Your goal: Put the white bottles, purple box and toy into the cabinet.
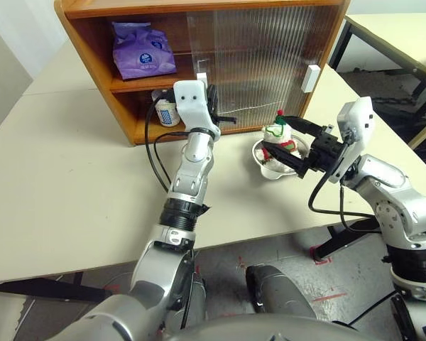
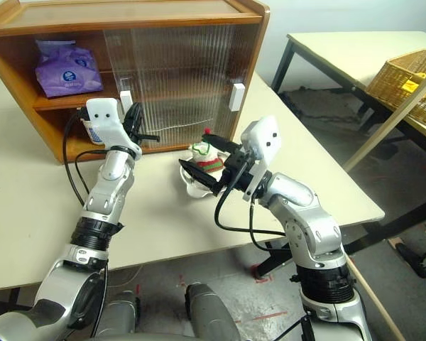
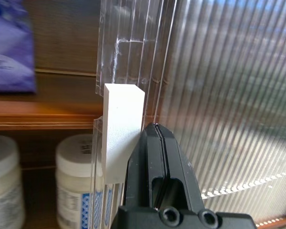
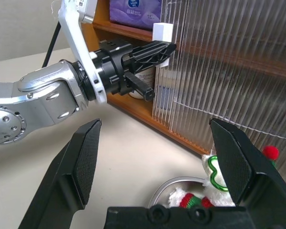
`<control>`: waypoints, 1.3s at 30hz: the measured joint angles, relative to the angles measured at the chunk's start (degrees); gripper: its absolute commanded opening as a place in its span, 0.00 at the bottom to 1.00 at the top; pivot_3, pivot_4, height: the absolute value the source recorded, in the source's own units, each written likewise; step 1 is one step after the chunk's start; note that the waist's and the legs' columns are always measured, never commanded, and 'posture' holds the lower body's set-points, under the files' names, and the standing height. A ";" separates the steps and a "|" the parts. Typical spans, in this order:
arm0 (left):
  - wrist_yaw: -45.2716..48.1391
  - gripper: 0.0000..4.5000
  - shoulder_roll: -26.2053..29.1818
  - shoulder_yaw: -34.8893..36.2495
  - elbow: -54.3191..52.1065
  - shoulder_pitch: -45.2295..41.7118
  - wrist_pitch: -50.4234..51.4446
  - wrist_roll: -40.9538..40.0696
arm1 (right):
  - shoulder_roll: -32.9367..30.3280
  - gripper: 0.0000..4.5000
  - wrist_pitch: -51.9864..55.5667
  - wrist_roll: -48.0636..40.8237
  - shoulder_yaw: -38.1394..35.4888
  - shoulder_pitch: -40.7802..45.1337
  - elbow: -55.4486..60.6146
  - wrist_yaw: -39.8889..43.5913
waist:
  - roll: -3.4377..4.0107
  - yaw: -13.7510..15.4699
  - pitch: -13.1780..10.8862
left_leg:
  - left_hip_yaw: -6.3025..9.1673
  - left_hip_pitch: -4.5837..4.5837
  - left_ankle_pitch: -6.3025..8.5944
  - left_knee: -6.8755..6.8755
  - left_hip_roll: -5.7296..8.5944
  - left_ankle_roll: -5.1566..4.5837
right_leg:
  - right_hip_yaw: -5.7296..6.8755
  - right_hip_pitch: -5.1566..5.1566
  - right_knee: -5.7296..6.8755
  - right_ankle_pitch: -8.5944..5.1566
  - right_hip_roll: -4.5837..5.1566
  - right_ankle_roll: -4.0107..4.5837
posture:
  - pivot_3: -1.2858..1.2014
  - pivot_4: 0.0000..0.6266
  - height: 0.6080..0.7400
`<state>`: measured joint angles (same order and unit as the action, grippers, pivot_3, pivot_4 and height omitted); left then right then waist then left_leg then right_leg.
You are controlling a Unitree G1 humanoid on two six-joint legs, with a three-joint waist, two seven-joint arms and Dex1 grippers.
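Note:
The cabinet (image 1: 92,42) stands at the back of the table, its left side open. On its upper shelf lies the purple box (image 1: 142,50). Two white bottles (image 3: 78,181) (image 3: 5,183) stand on the lower shelf. My left gripper (image 3: 156,128) is shut, its tip against the right side of the white handle (image 3: 124,129) of the left sliding door. The toy (image 1: 279,133) sits in a steel bowl (image 1: 270,167) in front of the cabinet. My right gripper (image 4: 155,129) is open, its right finger close to the toy without touching it.
The ribbed sliding doors (image 1: 255,57) cover the cabinet's middle and right; a second white handle (image 1: 312,78) is on the right door. Another table with a wicker basket (image 2: 408,78) stands at the far right. The table's front edge runs close beneath my arms.

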<state>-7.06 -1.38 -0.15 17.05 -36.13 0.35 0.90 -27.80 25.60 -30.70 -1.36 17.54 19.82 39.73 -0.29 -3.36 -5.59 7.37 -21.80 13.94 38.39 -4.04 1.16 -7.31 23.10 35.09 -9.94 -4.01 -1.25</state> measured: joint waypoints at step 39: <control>-6.81 0.01 9.46 8.60 -3.05 3.45 2.03 0.90 | 0.15 1.00 -0.31 0.07 0.06 1.71 -2.71 1.96 | -0.31 0.06 -0.28 | 0.17 0.88 0.50 -0.57 0.86 0.85 | -1.23 0.06 0.00 -0.01 -0.02 0.01 | 0.50 0.15 1.00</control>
<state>-13.87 8.07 8.45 14.00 -32.67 2.38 1.80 -27.65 25.29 -30.63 -1.30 19.25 17.12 41.69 -0.59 -3.30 -5.86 7.54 -20.92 14.44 37.82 -3.17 2.01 -8.54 23.17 35.10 -9.95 -4.03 -1.23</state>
